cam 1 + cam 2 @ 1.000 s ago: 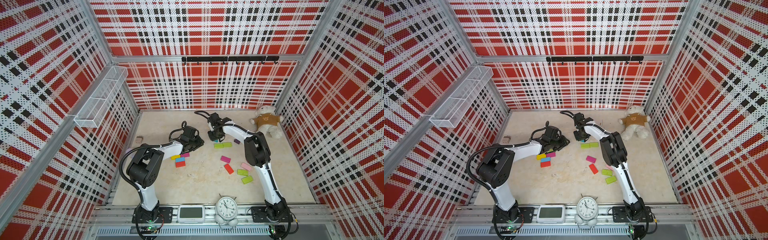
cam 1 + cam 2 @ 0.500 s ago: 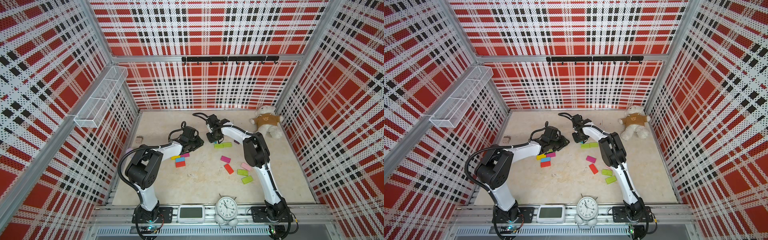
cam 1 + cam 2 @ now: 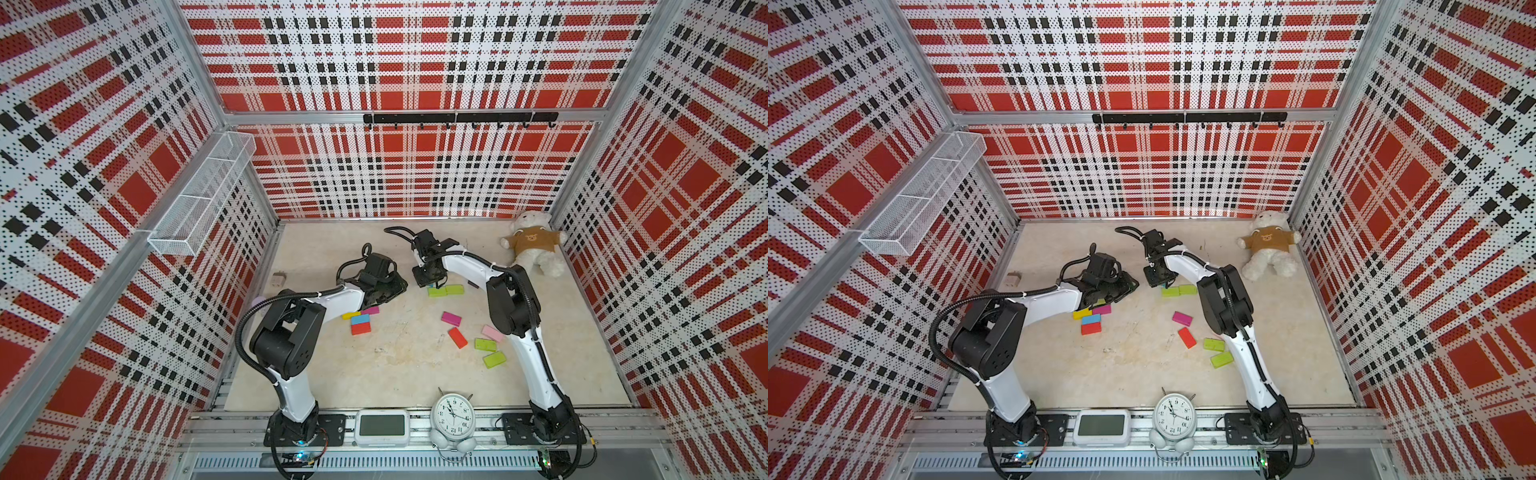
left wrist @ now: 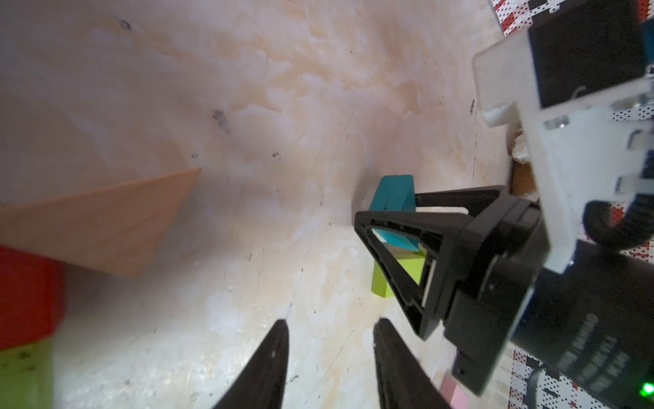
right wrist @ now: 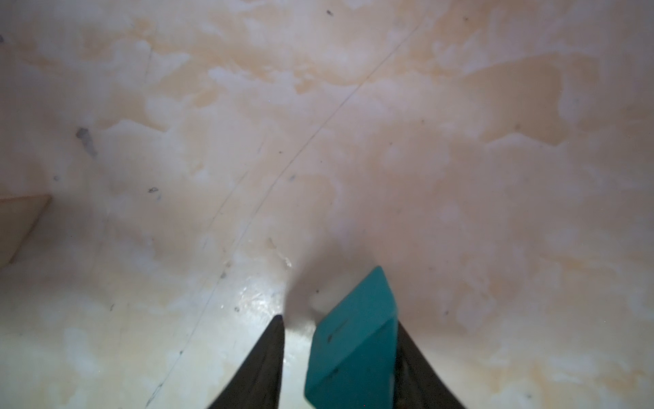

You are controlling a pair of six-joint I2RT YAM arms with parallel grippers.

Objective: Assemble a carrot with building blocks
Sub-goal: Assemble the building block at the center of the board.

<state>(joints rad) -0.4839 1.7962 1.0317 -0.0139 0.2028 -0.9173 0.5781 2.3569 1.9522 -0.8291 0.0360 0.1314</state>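
**Right gripper** (image 5: 338, 318): in the right wrist view the jaws are being shown parted. The teal block (image 5: 354, 340) is standing tilted between them. One face is being touched by one finger (image 5: 417, 364), and a strip of bare table (image 5: 318, 141) is showing between the block and the other finger. The block is not being clamped. Whether its lower edge is resting on the table cannot be told.

**Left wrist view:** the same gripper is being seen from the side. The teal block is poking out past its fingertips, and a lime green block (image 4: 380, 287) is lying just behind it.

**Left gripper** (image 4: 329, 322): the fingers are being shown apart with only table surface between them, so the tool is released and empty. A tan triangular block (image 4: 106, 226) is lying to one side, touching a red block (image 4: 28, 294) at the frame edge.

**Both top views:** the left gripper (image 3: 397, 289) (image 3: 1127, 286) and right gripper (image 3: 430, 278) (image 3: 1156, 278) are being recorded low over the far middle of the table, near each other.
- A lime green pair (image 3: 437, 292) is lying end to end just beside the right gripper.
- A yellow block (image 3: 351, 315), a blue block (image 3: 360, 319) and further pieces are being seen clustered by the left forearm.
- A pink block (image 3: 492, 333) and others are lying scattered near the right arm's elbow.
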